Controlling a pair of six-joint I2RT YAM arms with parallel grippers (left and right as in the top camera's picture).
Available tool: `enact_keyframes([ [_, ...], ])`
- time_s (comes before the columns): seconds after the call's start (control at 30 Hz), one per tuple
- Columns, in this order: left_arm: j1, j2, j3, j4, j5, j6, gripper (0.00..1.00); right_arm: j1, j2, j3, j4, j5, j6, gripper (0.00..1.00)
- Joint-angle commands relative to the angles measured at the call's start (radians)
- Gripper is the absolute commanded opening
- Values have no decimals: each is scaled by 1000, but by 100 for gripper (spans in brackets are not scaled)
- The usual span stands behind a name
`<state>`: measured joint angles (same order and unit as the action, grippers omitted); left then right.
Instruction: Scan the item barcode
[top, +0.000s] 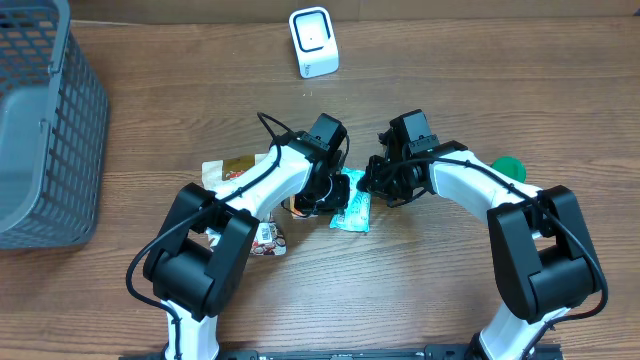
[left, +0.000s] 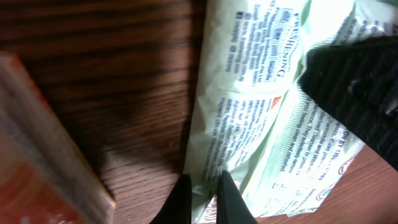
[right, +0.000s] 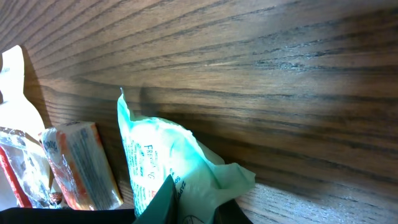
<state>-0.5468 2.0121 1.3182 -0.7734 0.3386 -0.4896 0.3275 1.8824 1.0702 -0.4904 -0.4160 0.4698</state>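
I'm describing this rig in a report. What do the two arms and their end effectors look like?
Both the left arm and right arm have white tubular links between bulky black joint housings. Thin black cables run along them. The left end effector and right end effector are black.

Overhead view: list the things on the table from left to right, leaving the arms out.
grey basket → brown snack packet → white scanner → mint-green packet → green round object
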Motion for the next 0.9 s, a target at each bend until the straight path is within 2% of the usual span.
enact_keyframes([
  [0.0, 40, 22, -34, -34, -68, 27, 4, -16, -8, -22, -5, 44, -10, 11],
  [0.27, 58, -13, 20, -41, -50, 72, 4, -16, -8, -22, -19, 45, -10, 4],
  [0.4, 58, -68, 65, -43, -65, 87, 4, -16, -8, -22, -18, 45, -10, 4],
  [0.6, 83, -152, 151, -90, -206, 86, 4, -16, -8, -22, -19, 45, -10, 4],
  [0.67, 101, -169, 166, -112, -238, 86, 4, -16, -8, -22, -18, 45, -10, 14],
  [0.7, 114, -177, 171, -120, -253, 86, 4, -16, -8, -22, -16, 45, -10, 15],
  [0.77, 146, -189, 172, -128, -280, 86, 4, -16, -8, -22, -14, 45, -10, 15],
  [0.87, 209, -190, 171, -143, -309, 86, 9, -16, -8, -22, -12, 49, -10, 9],
])
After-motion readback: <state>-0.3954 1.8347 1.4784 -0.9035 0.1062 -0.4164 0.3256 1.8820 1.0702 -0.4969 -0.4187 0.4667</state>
